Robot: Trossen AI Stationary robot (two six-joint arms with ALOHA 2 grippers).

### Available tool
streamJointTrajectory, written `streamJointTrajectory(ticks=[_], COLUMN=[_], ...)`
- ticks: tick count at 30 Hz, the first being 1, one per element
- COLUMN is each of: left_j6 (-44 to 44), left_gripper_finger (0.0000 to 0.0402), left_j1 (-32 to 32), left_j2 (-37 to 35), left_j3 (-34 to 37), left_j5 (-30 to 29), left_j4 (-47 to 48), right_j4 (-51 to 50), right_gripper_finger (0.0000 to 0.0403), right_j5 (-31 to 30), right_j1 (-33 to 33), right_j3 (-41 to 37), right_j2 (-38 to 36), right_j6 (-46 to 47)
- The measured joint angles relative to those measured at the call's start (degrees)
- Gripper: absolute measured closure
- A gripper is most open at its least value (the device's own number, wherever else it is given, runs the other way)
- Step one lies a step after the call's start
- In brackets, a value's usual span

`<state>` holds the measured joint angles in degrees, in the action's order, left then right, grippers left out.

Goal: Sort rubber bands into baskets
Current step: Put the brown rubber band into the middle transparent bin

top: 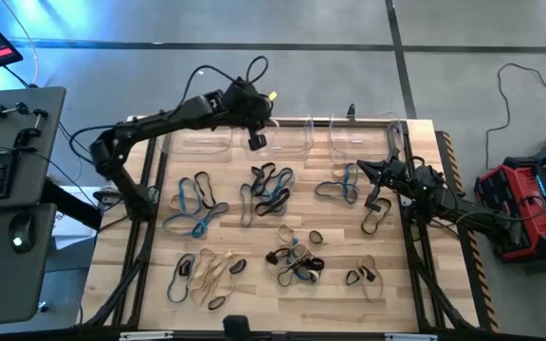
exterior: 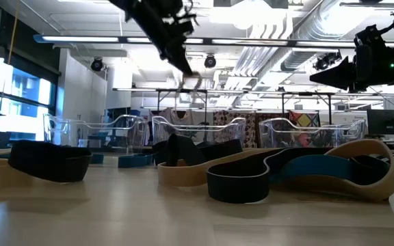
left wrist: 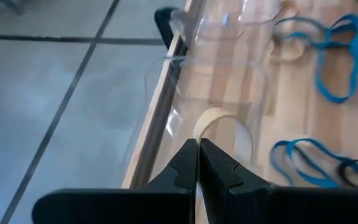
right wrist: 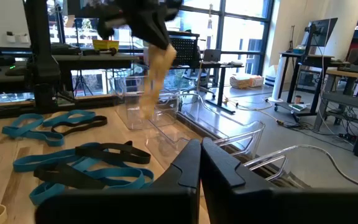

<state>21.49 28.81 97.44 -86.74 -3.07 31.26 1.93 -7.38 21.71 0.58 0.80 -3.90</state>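
Note:
Three clear baskets stand in a row along the table's far edge: left [top: 200,140], middle [top: 287,137], right [top: 363,137]. Black, tan and blue rubber bands lie in loose heaps across the wooden table [top: 268,189], [top: 195,206], [top: 297,260]. My left gripper [top: 255,133] hangs above the left end of the middle basket, shut on a tan rubber band [left wrist: 219,121]. The same band shows in the right wrist view [right wrist: 158,71]. My right gripper [top: 373,177] waits shut at the table's right side, holding nothing [right wrist: 201,146]. My left gripper pinches one end of the tan band's loop [left wrist: 200,132] between its two fingertips. The fingers slant downward toward the right. The band hangs below them as a slack loop [exterior: 191,83], lifted clear of the table and above the basket [left wrist: 222,68].
More bands lie near the right gripper [top: 341,185] and toward the near edge [top: 207,275], [top: 363,277]. A desk with keyboard and mouse [top: 8,189] stands left of the table. A red device [top: 519,204] sits on the floor to the right.

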Motion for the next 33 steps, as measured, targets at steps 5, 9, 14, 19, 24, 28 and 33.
streamJointTrajectory(ticks=[5, 9, 14, 19, 24, 28, 33], left_j6=[2.64, 5.90, 5.82, 6.24, 6.67, 7.23, 11.31], left_gripper_finger=[0.0401, 0.0401, 0.0401, 0.0401, 0.0401, 0.0401, 0.0401], left_j1=[2.21, 4.10, 5.91, 6.17, 6.45, 6.82, 6.95], left_j2=[3.28, 5.51, 6.93, 9.00, 12.84, 15.70, 19.04], left_j3=[-0.42, -2.98, -5.36, -6.16, -6.14, -6.87, -9.27], left_j5=[1.19, 1.41, 4.90, 5.98, 7.74, 8.59, 8.61], left_j4=[-1.78, -1.56, -1.48, -2.14, -3.88, -4.65, -4.47], right_j4=[0.00, 0.00, 0.00, 0.00, 0.00, 0.00, 0.00], right_gripper_finger=[0.0403, 0.0403, 0.0403, 0.0403, 0.0403, 0.0403, 0.0403], right_j5=[0.00, -0.02, -0.01, -0.02, -0.02, 0.00, -0.01], right_j1=[0.02, 0.02, 0.01, 0.00, 0.02, 0.02, 0.01], right_j3=[0.02, 0.02, 0.01, 0.00, 0.01, 0.02, 0.00], right_j2=[-0.02, -0.02, -0.02, -0.02, -0.02, -0.02, -0.02], right_j6=[0.00, -0.02, 0.00, 0.00, 0.00, -0.02, 0.00])
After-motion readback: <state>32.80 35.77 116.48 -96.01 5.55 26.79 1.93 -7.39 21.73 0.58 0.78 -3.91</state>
